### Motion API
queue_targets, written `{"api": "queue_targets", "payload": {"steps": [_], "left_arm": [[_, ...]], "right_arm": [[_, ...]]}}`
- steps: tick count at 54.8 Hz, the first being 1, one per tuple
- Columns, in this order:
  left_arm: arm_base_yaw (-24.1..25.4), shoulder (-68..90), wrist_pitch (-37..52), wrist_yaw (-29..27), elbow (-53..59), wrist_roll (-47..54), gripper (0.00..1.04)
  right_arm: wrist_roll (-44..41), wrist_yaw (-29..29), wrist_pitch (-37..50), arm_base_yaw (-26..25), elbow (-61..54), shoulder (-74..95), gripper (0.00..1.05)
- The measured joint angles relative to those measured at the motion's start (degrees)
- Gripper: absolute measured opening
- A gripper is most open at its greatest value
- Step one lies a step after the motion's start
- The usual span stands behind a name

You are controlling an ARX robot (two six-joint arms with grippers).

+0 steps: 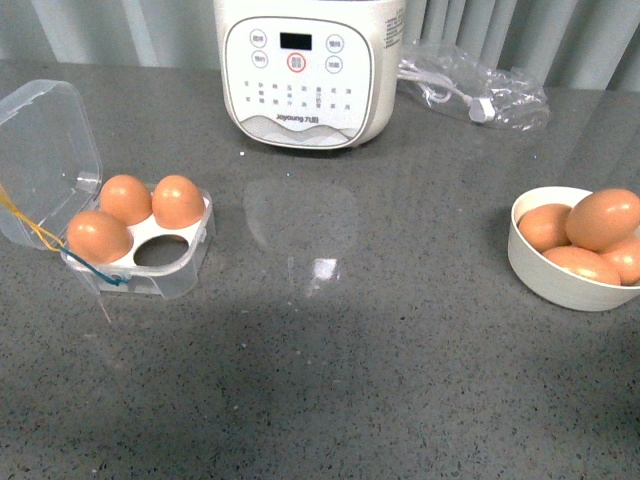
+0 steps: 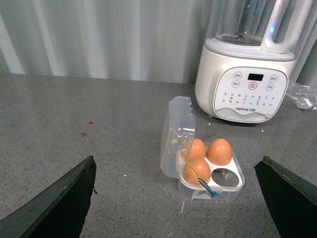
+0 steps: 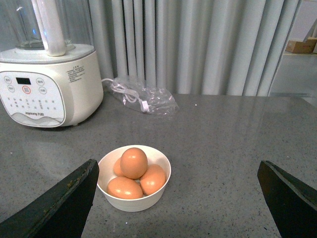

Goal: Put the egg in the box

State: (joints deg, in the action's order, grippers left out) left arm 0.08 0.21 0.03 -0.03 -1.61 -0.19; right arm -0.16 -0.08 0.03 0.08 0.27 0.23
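The box (image 1: 183, 272) sits at the left of the table with its clear lid (image 1: 45, 140) hinged open. Three orange-brown eggs fill its cells and the front right cell (image 1: 155, 253) is empty. A yellow and a blue band hang over its front corner. More eggs lie in the white bowl (image 1: 560, 285) at the right, with one egg (image 1: 603, 218) on top. My left gripper (image 2: 177, 160) is open, hanging back from the box (image 2: 234, 186). Also open, my right gripper (image 3: 178, 162) is back from the bowl (image 3: 133, 201) and its top egg (image 3: 133, 162). Neither arm shows in the front view.
A white blender base (image 1: 300, 75) stands at the back middle. To its right lies a clear plastic bag (image 1: 470, 90) with a white cable. Bare grey tabletop (image 1: 330, 330) runs between box and bowl. Curtains hang behind the table.
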Motion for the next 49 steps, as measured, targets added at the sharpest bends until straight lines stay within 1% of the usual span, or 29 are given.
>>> {"api": "queue_targets", "payload": {"steps": [4, 5, 6, 7, 8, 11, 18, 24, 26, 28, 36, 41, 49], "left_arm": [[0.0, 0.0, 0.0, 0.0, 0.0, 0.0, 0.98], [0.0, 0.0, 0.0, 0.0, 0.0, 0.0, 0.98], [0.0, 0.0, 0.0, 0.0, 0.0, 0.0, 0.98], [0.0, 0.0, 0.0, 0.0, 0.0, 0.0, 0.98], [0.0, 0.0, 0.0, 0.0, 0.0, -0.02, 0.98], [0.0, 0.0, 0.0, -0.02, 0.0, 0.0, 0.98], [0.0, 0.0, 0.0, 0.02, 0.0, 0.0, 0.98], [0.0, 0.0, 0.0, -0.02, 0.0, -0.02, 0.98], [0.0, 0.0, 0.0, 0.0, 0.0, 0.0, 0.98], [0.0, 0.0, 0.0, 0.0, 0.0, 0.0, 0.98], [0.0, 0.0, 0.0, 0.0, 0.0, 0.0, 0.98], [0.0, 0.0, 0.0, 0.0, 0.0, 0.0, 0.98], [0.0, 0.0, 0.0, 0.0, 0.0, 0.0, 0.98]], "right_arm": [[0.0, 0.0, 0.0, 0.0, 0.0, 0.0, 0.97], [-0.68, 0.98, -0.28, 0.26, 0.04, 0.17, 0.97], [-1.92, 3.45, -1.51, 1.14, 0.39, 0.68, 0.97], [-3.98, 7.56, -3.13, 2.6, 1.14, 2.19, 0.97], [-5.95, 9.97, -3.37, 3.43, 1.44, 3.63, 0.97], [-8.66, 12.22, -3.41, 4.7, 2.54, 8.02, 0.97], [-9.99, 10.01, -0.24, 5.46, 6.6, 19.85, 0.97], [-9.75, 6.12, 3.15, 5.75, 13.16, 33.73, 0.97], [-9.77, 4.7, 3.41, 5.95, 16.66, 40.68, 0.97], [-9.77, 4.37, 4.02, 5.99, 18.75, 45.18, 0.97], [-9.51, 2.1, 2.25, 5.53, 26.97, 58.07, 0.97], [-8.39, 1.81, 2.91, 5.51, 33.35, 67.32, 0.97], [-6.54, 1.42, 1.57, 5.9, 38.91, 76.5, 0.97]]}}
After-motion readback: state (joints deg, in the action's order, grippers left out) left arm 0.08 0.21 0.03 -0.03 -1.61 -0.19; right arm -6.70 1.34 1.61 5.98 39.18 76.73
